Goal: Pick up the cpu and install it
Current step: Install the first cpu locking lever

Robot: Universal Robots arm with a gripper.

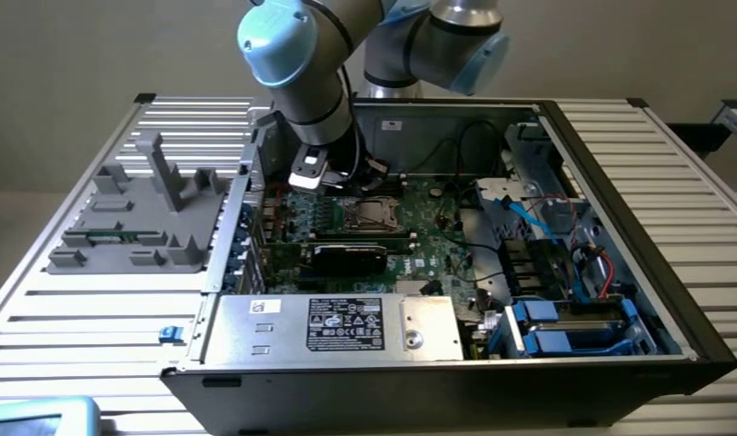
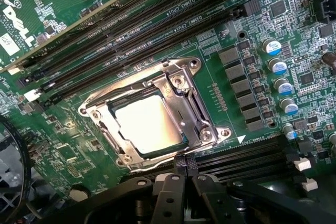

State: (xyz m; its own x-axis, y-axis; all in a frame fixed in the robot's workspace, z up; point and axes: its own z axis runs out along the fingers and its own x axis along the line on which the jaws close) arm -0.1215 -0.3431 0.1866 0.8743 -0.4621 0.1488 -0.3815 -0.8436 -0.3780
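The computer case [image 1: 611, 300] lies open on the slatted table [image 1: 89, 309], and the robot arm [image 1: 313, 82] reaches down into it over the green board [image 2: 68, 150]. On that board, the metal-framed socket [image 2: 202, 103] already has the chip [image 2: 147, 124] lying flat inside it, shiny top up. The gripper [image 2: 184, 169] hangs just beside the socket's edge, fingers clenched together and holding nothing. To my eye the placing is done and the arm is at the seating stage; any further move calls for care not to knock the chip askew.
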